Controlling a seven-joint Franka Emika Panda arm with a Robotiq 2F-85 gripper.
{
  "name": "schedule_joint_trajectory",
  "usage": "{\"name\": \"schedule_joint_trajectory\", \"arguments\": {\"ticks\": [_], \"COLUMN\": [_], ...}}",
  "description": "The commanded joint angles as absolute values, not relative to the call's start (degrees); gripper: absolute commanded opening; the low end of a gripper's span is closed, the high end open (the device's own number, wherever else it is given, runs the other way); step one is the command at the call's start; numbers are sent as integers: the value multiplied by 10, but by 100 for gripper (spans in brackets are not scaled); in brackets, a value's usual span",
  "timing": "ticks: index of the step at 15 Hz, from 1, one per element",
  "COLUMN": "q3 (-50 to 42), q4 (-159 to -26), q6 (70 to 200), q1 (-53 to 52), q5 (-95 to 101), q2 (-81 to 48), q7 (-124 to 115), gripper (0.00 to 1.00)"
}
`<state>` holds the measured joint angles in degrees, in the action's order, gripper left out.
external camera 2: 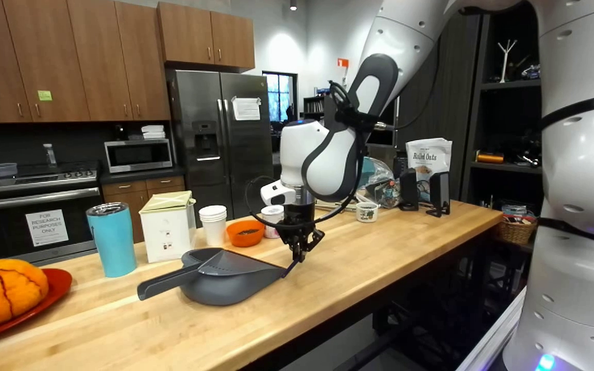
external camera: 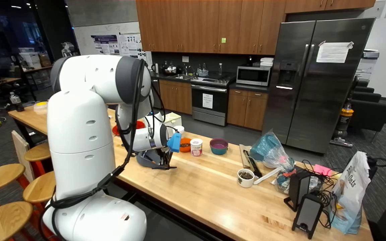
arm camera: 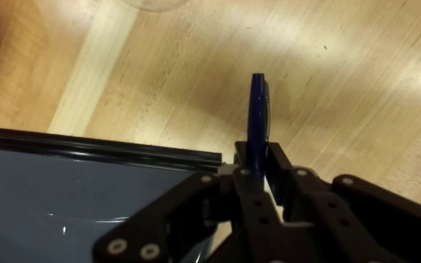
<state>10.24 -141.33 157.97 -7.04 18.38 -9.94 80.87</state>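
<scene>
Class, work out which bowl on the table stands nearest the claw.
The orange bowl is nearest; the purple-and-teal bowl and the white printed bowl stand farther from the claw, which grips a dark blue pen.

The white arm [external camera: 80,124] is raised high above its base [external camera: 95,219] and bent over at the top — the forearm [external camera 2: 402,46] is sloped downward, and the wrist [external camera 2: 298,149] is turned so that the gripper [external camera 2: 298,255] is pointed down, its two black fingers [arm camera: 280,160] being set close together — nearly parallel, with only a narrow space between them.
</scene>
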Motion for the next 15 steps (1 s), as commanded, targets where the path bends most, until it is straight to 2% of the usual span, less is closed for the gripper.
{"name": "schedule_joint_trajectory", "arguments": {"ticks": [1,9,15], "q3": [105,101,92], "q4": [-1406,-1377,-1334], "q6": [1565,1561,1564], "q1": [-77,-95,-116], "q5": [181,205,291], "q2": [-70,-56,-85], "q7": [779,703,543], "gripper": [4,4,4]}}
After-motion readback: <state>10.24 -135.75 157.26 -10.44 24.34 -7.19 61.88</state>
